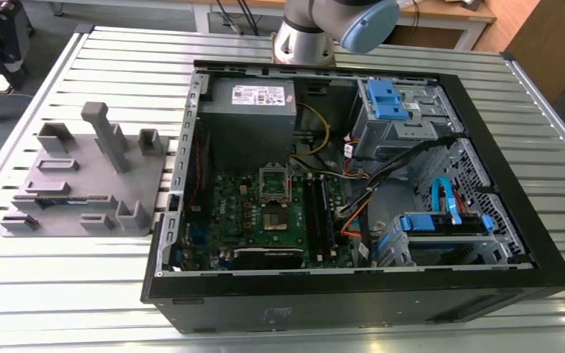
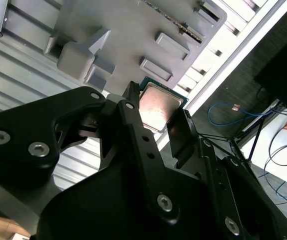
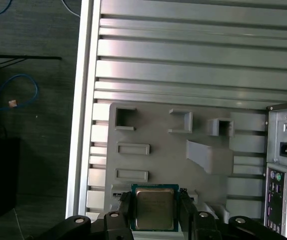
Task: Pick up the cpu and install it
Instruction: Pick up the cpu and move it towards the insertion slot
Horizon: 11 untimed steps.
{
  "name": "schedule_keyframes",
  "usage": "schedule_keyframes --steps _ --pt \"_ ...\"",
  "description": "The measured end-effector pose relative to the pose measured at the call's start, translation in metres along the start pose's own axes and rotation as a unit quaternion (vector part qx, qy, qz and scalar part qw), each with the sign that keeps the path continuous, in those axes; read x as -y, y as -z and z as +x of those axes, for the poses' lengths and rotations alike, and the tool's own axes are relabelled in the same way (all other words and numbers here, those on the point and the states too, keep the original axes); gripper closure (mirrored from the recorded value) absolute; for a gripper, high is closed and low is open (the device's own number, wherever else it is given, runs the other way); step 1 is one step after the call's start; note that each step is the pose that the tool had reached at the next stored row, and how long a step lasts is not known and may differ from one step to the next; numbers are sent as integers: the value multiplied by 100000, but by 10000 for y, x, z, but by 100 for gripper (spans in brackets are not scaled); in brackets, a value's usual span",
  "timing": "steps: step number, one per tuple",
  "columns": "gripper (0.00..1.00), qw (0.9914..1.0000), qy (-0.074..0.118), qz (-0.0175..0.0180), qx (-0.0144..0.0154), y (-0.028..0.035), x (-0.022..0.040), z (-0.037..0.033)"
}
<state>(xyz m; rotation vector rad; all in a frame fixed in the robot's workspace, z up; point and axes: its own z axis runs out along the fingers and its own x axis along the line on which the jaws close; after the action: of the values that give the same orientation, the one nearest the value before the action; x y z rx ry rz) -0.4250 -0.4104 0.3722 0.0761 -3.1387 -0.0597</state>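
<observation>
On the exterior view's left, resting on the slatted metal surface (image 1: 115,66): a grey fixture plate (image 1: 86,176) with upright blocks and open pockets, a long thin greenish memory stick (image 1: 62,198) standing on edge in holders on it. Just beside the plate, further right: an open black computer case (image 1: 361,298). Inside, nearest the plate, a green motherboard (image 1: 263,228) carrying a rectangular silver socket frame (image 1: 274,182) with a dark hollow middle; behind that, a grey power supply (image 1: 248,110). Toward the exterior view's right, a tangle of black, yellow and orange cables (image 1: 361,195), then blue drive brackets (image 1: 381,99) against the case's far wall. Behind the case, the pale arm (image 1: 307,37) with a blue cap. In both wrist views: the hand (image 3: 155,200), closed on the cpu (image 3: 154,212). Grips it by two opposite edges between black fingers (image 3: 127,210), shiny metal top turned toward the first wrist camera, green rim showing round it. Hangs with it in the air above the fixture plate, apart from it, ribbed surface beyond. Beside the plate in the first wrist view, the case's grey rear panel (image 3: 283,165) with its ports.
</observation>
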Motion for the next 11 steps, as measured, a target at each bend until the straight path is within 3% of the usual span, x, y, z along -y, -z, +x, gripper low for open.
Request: schedule_keyframes --steps 11 --pt "53 100000 -1 2 -4 -2 13 -264"
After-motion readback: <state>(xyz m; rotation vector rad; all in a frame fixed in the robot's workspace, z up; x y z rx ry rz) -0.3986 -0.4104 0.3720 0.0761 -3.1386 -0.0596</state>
